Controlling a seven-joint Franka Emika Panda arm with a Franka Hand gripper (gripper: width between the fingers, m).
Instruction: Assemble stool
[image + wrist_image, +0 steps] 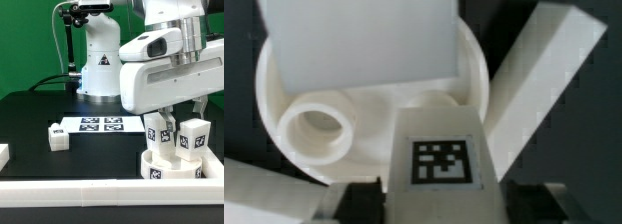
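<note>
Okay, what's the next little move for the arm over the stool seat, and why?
Probably ease the tagged leg between the jaws sideways toward the open socket in the seat: that hole looks empty beside the leg, and the gripper has hold of the leg.

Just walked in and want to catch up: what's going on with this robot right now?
The arm has its gripper lowered over the round stool seat at the exterior view's right, straddling a tagged leg that stands on the seat with another leg beside it. It grips that leg. A small tagged white piece lies apart on the table beside the marker board.
</note>
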